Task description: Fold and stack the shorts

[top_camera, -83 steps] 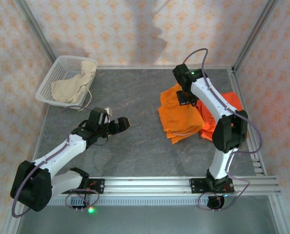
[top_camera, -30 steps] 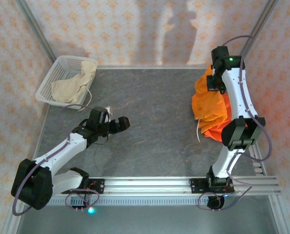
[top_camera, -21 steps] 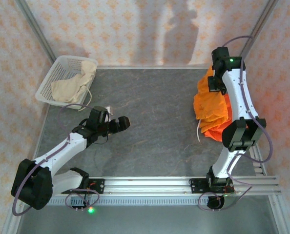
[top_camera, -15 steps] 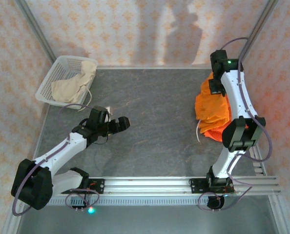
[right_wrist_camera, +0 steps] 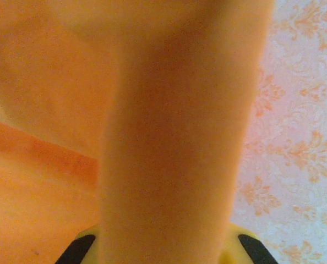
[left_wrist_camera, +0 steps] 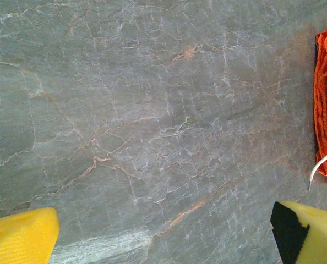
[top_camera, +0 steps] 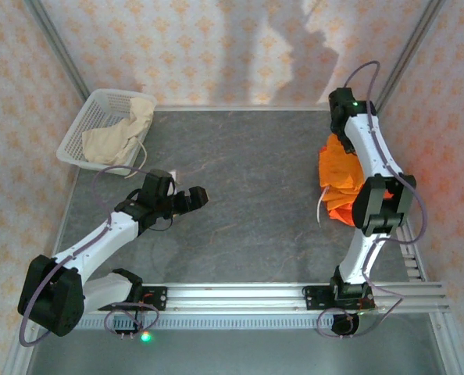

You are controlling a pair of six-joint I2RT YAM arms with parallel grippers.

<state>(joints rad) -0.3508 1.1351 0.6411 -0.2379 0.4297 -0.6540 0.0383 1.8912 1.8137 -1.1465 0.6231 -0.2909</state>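
The right arm (top_camera: 370, 152) reaches high toward the far right corner, right tool (top_camera: 341, 134) clenched on the orange shorts (top_camera: 337, 178); left tool (top_camera: 191, 199) hovers released over the table (top_camera: 248, 180).

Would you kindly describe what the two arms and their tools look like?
Both the left arm and the right arm have white links joined by bulky black joints, with a thin lilac cable looping along each. The tool fingers are yellow wedges with black inner pads. A small green light glows on the right wrist.
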